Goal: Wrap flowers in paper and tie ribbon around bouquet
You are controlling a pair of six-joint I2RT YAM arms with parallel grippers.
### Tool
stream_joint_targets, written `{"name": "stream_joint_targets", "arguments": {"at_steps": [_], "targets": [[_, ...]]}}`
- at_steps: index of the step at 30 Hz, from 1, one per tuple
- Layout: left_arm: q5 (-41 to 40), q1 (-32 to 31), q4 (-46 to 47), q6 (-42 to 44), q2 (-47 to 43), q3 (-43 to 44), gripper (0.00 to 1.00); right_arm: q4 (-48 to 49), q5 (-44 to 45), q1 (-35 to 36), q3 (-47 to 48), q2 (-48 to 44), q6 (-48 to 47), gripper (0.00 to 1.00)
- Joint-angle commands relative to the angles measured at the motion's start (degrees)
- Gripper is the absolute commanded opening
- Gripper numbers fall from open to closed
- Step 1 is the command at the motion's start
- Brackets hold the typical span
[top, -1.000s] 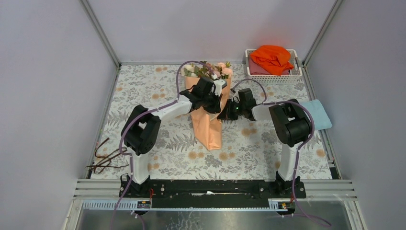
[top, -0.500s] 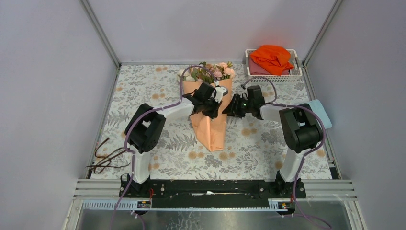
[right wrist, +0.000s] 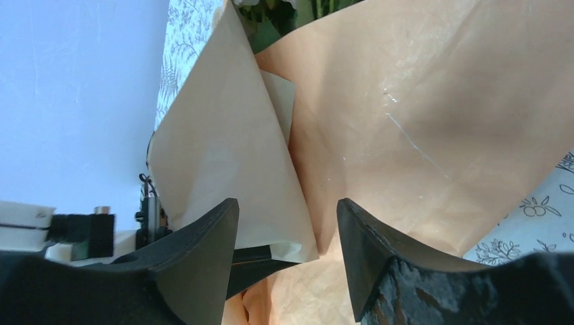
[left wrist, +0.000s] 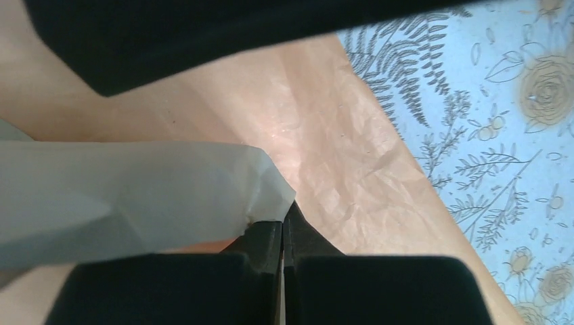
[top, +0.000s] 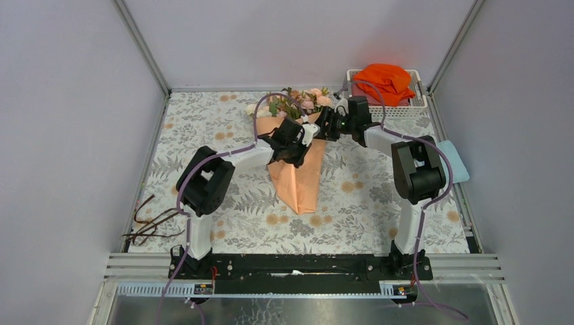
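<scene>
Since a second ago the right arm has swung away from the side of the cone and up toward its wide end, and the right claw (top: 325,126) has gone from clenched to spread. From its own camera the right claw (right wrist: 287,210) stands with its jaws well apart and nothing pinched between them, pointing at the fold where a pale flap of the paper (right wrist: 406,101) meets the peach face. The left claw (top: 292,141) has moved lower. It sits on the upper part of the bouquet (top: 299,179), and seen close up the left claw (left wrist: 283,229) is clamped tight with the corner of the pale flap caught at its tips, above the crinkled peach paper (left wrist: 325,135). The bouquet lies near the middle of the table cover (top: 223,122), narrow end toward the arms and wide end toward the back wall. The flowers (top: 301,101), pink and cream with green leaves, stick out of that wide end. The two claws are close together there, the right one just beside the cone's right edge. The ribbon (top: 145,227) lies in a loose dark tangle at the left edge of the table, well apart from the bouquet. At the back right a white basket (top: 421,105) holds an orange cloth (top: 384,78), and a blue cloth (top: 456,162) lies by the right wall.
</scene>
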Motion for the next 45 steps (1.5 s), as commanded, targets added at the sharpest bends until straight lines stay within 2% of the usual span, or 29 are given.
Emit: {"name": "stream_joint_targets", "arguments": {"at_steps": [1, 8, 12, 14, 20, 24, 30, 35, 37, 41, 45], "targets": [[0.9, -2.1, 2.4, 3.9, -0.2, -0.5, 0.0, 0.5, -2.7, 2.7, 5.3, 4.3, 0.2, 0.64], [0.7, -2.3, 3.4, 4.3, -0.5, -0.8, 0.0, 8.1, -10.5, 3.1, 3.3, 6.7, 5.4, 0.65], [0.7, -2.3, 4.9, 4.3, -1.3, -2.2, 0.0, 16.0, -11.7, 2.5, -3.2, 5.1, 9.8, 0.65], [0.7, -2.3, 4.3, 4.7, -1.1, -1.8, 0.0, 17.0, -10.5, 2.7, -5.0, 4.3, 9.8, 0.63], [0.4, -2.3, 3.1, 6.5, -0.6, -1.2, 0.0, 15.2, -4.9, 2.9, -7.6, 2.9, 8.0, 0.42], [0.3, -2.3, 2.2, 7.3, -0.5, -0.9, 0.0, 10.0, -1.4, 2.8, -6.6, 1.7, 5.1, 0.21], [-0.4, -2.5, 0.7, 9.0, -1.1, -0.3, 0.0, 8.8, 2.5, 2.3, -5.7, 1.2, 5.5, 0.08], [2.5, -2.7, -9.9, 9.6, -2.1, 7.0, 0.59, 10.3, 3.2, 2.3, -5.0, 3.3, 6.4, 0.01], [4.0, -3.0, -14.5, 10.0, -3.1, 10.1, 0.76, 10.9, 3.3, 2.3, -4.9, 4.1, 6.7, 0.0], [5.4, -3.9, -23.3, 10.5, -5.7, 15.7, 0.96, 12.3, 4.1, 2.2, -5.1, 4.8, 7.4, 0.0], [1.9, -4.0, -26.1, 8.2, -9.7, 14.5, 0.99, 13.6, 4.4, 2.2, -4.7, 5.4, 8.7, 0.0]]}}
